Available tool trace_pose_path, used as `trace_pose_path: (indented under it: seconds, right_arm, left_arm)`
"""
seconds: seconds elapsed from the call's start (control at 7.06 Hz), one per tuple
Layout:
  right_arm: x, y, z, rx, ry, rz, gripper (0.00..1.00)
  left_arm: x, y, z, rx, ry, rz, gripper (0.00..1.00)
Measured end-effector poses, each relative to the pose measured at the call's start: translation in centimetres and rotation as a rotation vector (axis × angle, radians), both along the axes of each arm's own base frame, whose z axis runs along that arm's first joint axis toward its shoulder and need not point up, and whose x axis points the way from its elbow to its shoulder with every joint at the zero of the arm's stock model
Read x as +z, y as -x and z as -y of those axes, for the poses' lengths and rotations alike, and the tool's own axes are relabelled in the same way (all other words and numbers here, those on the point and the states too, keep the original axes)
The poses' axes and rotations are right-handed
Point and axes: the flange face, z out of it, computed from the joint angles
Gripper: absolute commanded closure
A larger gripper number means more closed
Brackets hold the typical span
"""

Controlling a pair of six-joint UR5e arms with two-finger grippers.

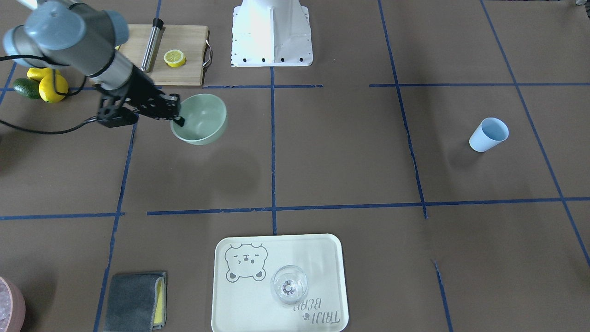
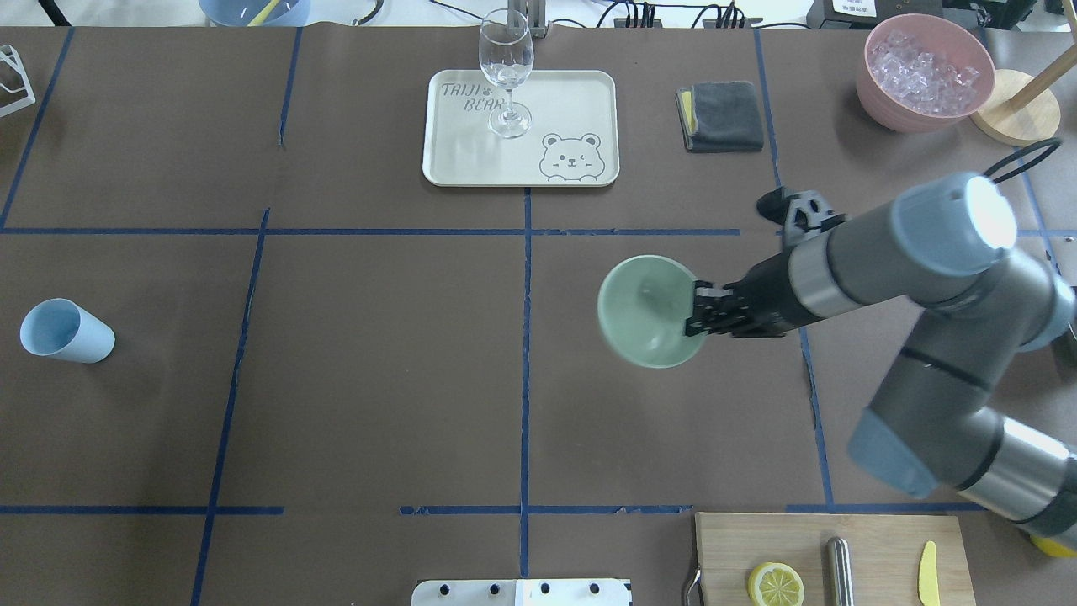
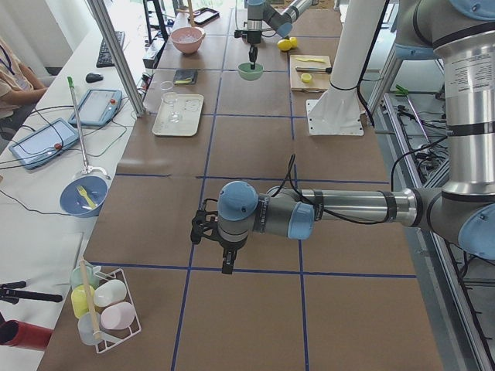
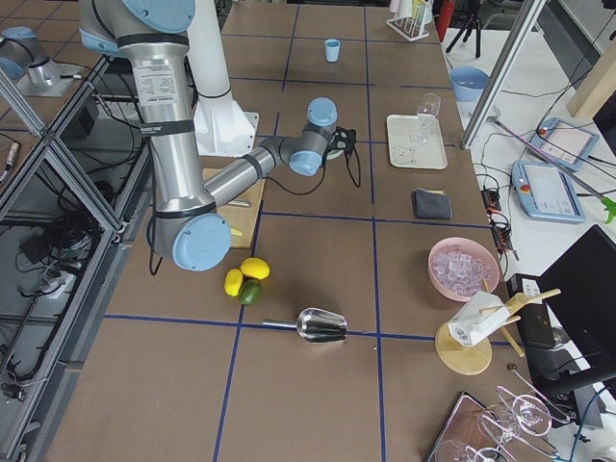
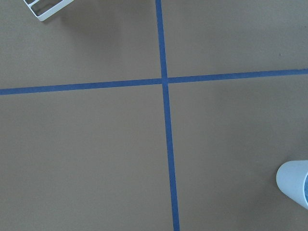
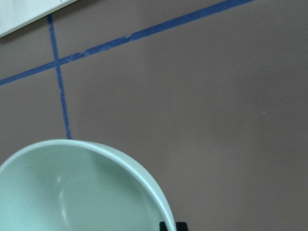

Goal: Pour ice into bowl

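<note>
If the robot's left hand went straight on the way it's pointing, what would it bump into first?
The left gripper points straight down, so it would likely meet the brown table first, near where the blue tape lines cross. The light blue cup sits off to one side.

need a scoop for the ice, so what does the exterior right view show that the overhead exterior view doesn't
Only exterior right shows a metal scoop lying on the table, with a green fruit near it. Only overhead exterior shows the lemon half on the cutting board. Both show the pink container with ice pieces in it, the grey cloth, the tray with the glass on it, the blue cup, and the right gripper holding the bowl by its rim.
</note>
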Motion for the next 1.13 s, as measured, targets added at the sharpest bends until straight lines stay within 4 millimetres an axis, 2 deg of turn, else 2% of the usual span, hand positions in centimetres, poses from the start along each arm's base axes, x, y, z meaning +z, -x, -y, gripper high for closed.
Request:
trace_pose_path:
  seconds: [0.14,0.28,0.42,0.57,0.71,0.85,0.99,1.13]
  right_arm:
    - [-4.5,6.5,-2.3,0.035,0.026,0.020,1.00]
    - [-8.5,12.4,-3.7,0.068,0.054,0.015,1.00]
    - [-11.4,17.5,-3.7,0.107,0.070,-0.004,1.00]
    - [-12.9,21.0,-3.4,0.137,0.079,-0.029,1.00]
    - [-13.1,23.3,-3.2,0.148,0.084,-0.054,1.00]
    - [-12.9,24.4,-3.1,0.149,0.086,-0.071,0.99]
    - [-12.6,24.9,-3.2,0.148,0.087,-0.081,0.36]
    - [-12.4,25.1,-3.3,0.147,0.089,-0.086,0.00]
  left_arm:
    - [-0.5,-0.1,0.1,0.004,-0.029,-0.019,0.00]
    - [-0.9,-0.4,0.2,0.010,-0.054,-0.046,0.00]
    - [-1.0,-0.5,0.2,0.013,-0.065,-0.059,0.00]
    - [-1.1,-0.5,0.2,0.015,-0.070,-0.063,0.00]
    - [-0.9,-0.5,0.2,0.016,-0.069,-0.066,0.00]
    - [-0.7,-0.5,0.2,0.015,-0.065,-0.068,0.00]
    - [-0.6,-0.5,0.1,0.015,-0.065,-0.068,0.00]
    - [-0.6,-0.5,0.2,0.015,-0.070,-0.068,0.00]
